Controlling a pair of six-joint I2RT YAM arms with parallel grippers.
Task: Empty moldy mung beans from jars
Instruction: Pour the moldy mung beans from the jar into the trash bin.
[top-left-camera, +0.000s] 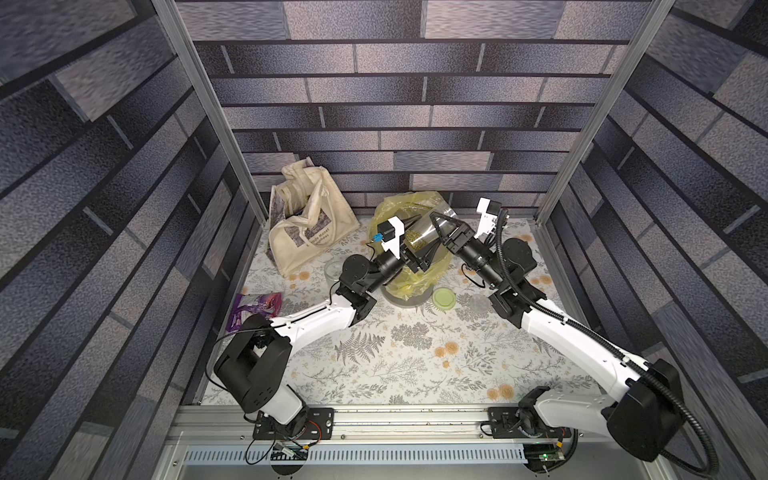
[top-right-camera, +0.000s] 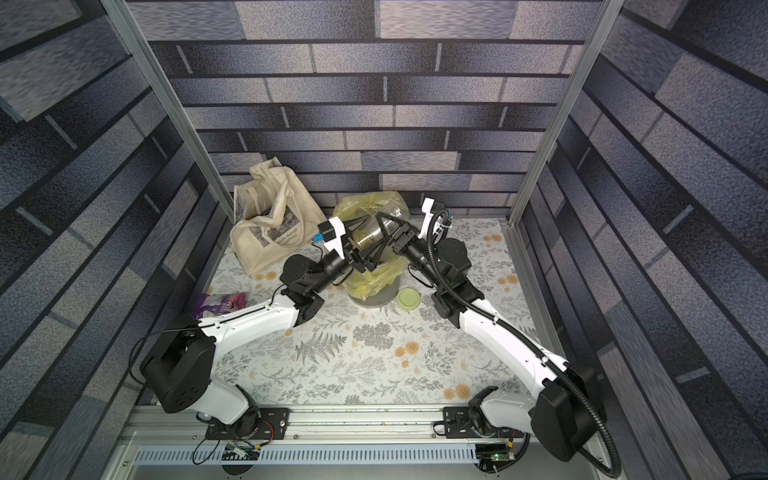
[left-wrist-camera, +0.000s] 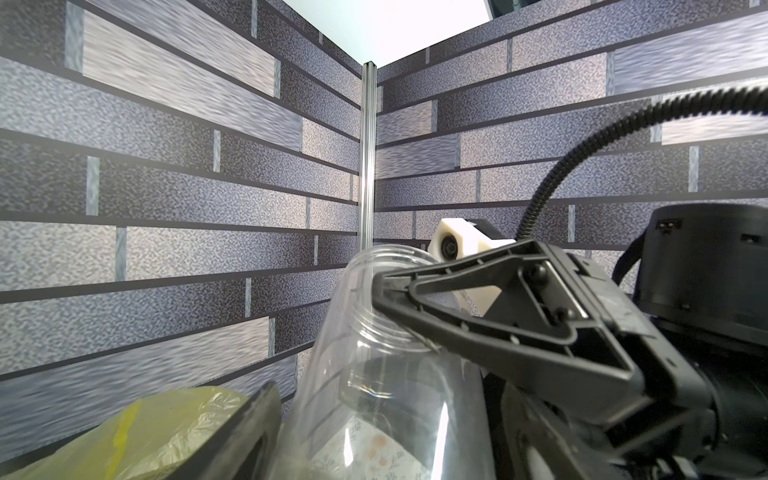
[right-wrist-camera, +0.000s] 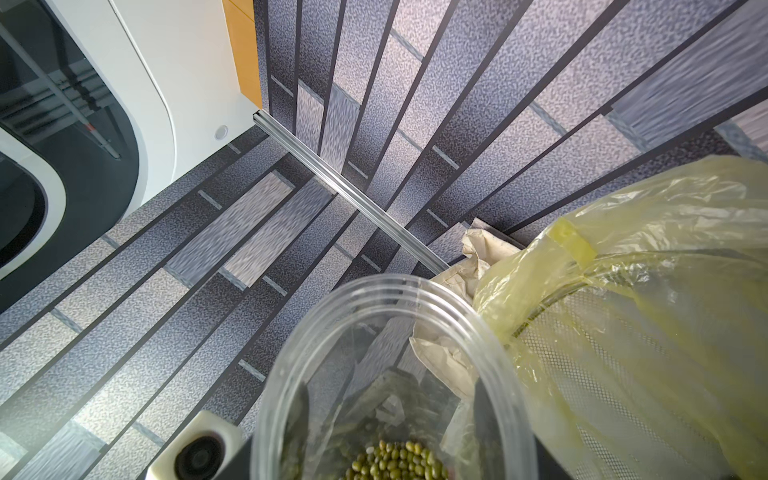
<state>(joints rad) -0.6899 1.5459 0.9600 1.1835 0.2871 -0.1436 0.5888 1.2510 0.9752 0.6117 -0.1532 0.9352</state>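
Jar: clear wide plastic jar (top-left-camera: 441, 227) tilted above grey yellow-bagged bin (top-left-camera: 400, 300), olive-green mung beans (right-wrist-camera: 395, 459) pooled at its base.
Right pincer (top-left-camera: 436, 229): clamped on jar's neck.
Left pincer (top-left-camera: 419, 246): closed around base, likely to tip it.

It was a robot lab test booth dressed like a home: printed brick-pattern panels (top-left-camera: 415, 104) on aluminium posts (top-left-camera: 208, 104) walled three sides of the floral-clothed desk (top-left-camera: 415, 374), and two robot arms (top-left-camera: 316, 322) were bolted to a metal rail (top-left-camera: 407, 419) along the desk's front edge.

Tilted lidless jar (top-left-camera: 430, 232) over bin (top-left-camera: 409, 301), mung beans (right-wrist-camera: 399, 459) inside
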